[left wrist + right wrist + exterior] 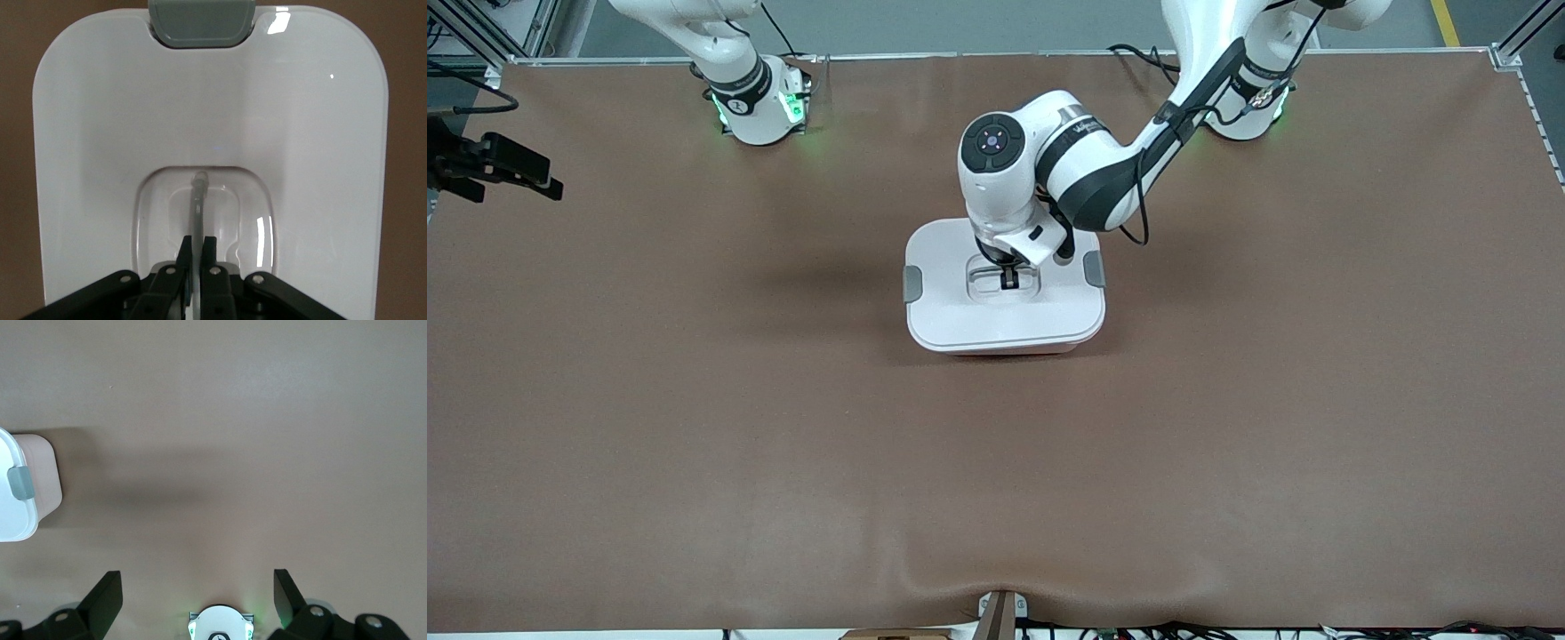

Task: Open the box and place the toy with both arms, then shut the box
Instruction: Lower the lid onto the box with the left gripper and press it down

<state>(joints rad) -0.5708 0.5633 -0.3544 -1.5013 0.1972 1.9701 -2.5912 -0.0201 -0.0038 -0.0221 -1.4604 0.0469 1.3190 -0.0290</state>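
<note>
Gripping lid handle (pixel 198 200), table margins open

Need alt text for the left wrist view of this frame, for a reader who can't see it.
The left claw is shut on the thin upright handle in the recessed centre of the white rounded-rectangular plastic lid, seen from directly above. A grey side clip sits at one lid edge, and brown table shows around the lid.
</note>
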